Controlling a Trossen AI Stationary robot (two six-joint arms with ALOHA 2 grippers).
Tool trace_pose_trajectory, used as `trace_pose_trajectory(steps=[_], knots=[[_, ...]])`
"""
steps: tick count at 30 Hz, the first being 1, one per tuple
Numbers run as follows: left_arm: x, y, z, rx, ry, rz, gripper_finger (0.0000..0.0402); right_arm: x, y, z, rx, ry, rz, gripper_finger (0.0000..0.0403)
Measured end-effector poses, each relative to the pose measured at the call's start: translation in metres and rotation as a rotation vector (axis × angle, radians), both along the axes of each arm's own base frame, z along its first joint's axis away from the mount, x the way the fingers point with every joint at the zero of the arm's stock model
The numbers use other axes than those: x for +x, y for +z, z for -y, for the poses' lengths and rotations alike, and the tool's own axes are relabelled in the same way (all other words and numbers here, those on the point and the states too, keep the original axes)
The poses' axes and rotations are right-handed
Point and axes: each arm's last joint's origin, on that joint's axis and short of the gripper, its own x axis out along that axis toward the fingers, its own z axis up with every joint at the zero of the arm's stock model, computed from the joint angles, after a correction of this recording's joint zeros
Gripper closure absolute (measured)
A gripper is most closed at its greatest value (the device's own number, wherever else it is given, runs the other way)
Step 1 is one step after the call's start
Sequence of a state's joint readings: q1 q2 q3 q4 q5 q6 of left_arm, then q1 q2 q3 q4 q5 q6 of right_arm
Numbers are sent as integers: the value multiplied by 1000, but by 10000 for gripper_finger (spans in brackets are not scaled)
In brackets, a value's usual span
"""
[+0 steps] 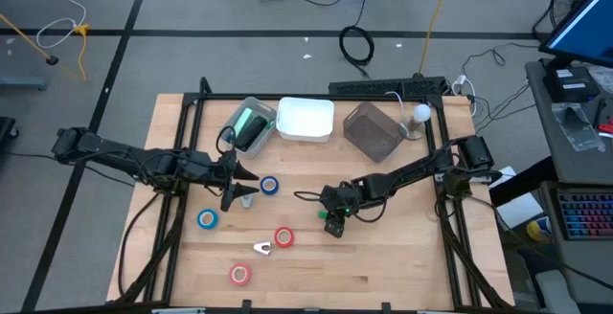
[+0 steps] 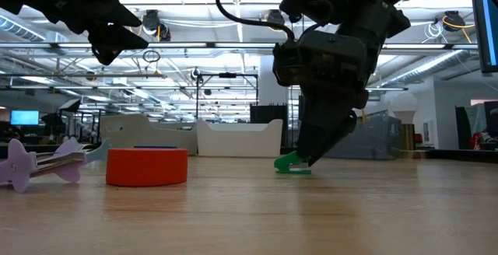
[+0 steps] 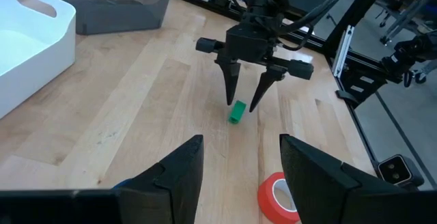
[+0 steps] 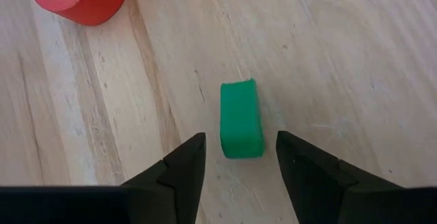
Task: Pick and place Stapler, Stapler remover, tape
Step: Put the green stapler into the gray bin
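Now the right gripper [image 1: 333, 226] points down at a small green block [image 4: 241, 119] on the table [image 1: 402, 266] — its jaws are wide apart, one on each side, and hold nothing. A red tape [image 1: 283, 237] sits at the block's 8 o'clock. The left gripper [image 1: 241, 186] waits at 10 o'clock from it, jaws open and empty, beside a blue tape [image 1: 270, 187].
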State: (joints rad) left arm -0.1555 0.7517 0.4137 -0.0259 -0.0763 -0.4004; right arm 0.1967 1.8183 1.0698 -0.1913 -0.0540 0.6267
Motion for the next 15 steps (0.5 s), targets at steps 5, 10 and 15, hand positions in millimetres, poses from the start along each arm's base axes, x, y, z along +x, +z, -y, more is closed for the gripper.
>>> trace_pose_trajectory(steps=[5,10,15], knots=[[0,0,0,0,0,0,204,0,0,0,-6,9,1,239],[0,0,0,0,0,0,204,0,0,0,-10,15,3,255],[0,0,0,-4,2,0,204,0,0,0,-18,31,11,278]])
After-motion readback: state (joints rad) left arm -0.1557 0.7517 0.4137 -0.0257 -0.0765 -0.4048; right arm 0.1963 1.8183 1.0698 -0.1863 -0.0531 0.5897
